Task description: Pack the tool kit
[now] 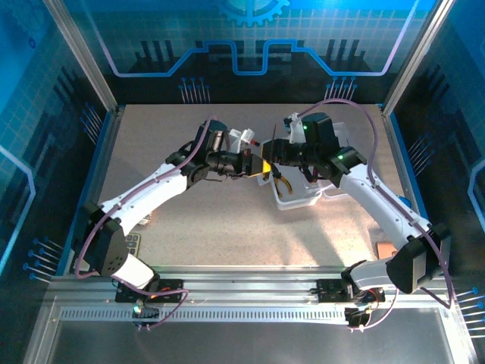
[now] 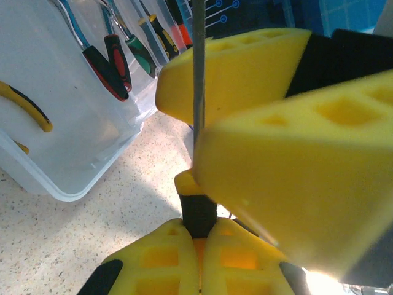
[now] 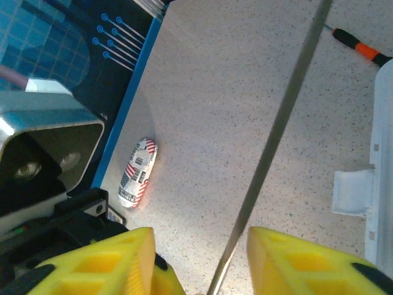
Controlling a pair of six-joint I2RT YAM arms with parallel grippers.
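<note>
Where your two arms meet above the middle of the table point(image 1: 227, 235), the left arm point(image 1: 151, 193) stretches in from seven o'clock and the right arm point(image 1: 371, 193) from five o'clock, their wrists nearly nose to nose. The clear case point(image 1: 299, 203) lies on the table at about four o'clock of that meeting point, partly under the right wrist.

Your left gripper point(image 1: 256, 167) points toward three o'clock. From its wrist camera you can see its yellow fingers point(image 2: 159, 264) pressed together on the black-and-yellow handle of a screwdriver point(image 2: 198, 212). The bare metal shaft point(image 2: 198, 74) stands straight up the picture toward twelve o'clock.

Your right gripper point(image 3: 201, 246) faces it. Its two fingers point(image 3: 116, 261) stand well apart, and the shaft runs through the gap between them toward one o'clock, touching neither finger as far as you can see. It has hold of nothing.

From the left wrist, the case point(image 2: 73, 160) sits at ten o'clock. Through its clear wall you see a red-and-black screwdriver point(image 2: 116, 61), a green-and-black handle point(image 2: 142, 58) just beside it, and the yellow-handled pliers point(image 2: 27, 104) at nine o'clock. The top camera shows the pliers point(image 1: 281, 182) at the case's near-left corner.

From the right wrist, an orange-and-black screwdriver point(image 3: 359, 46) lies on the table at one o'clock, just beyond the case's edge. A small red-and-white striped cylinder point(image 3: 138, 172) lies near the table's blue border at nine o'clock. A grey calculator point(image 1: 133, 244) lies at eight o'clock on the table, partly hidden by the left arm.
</note>
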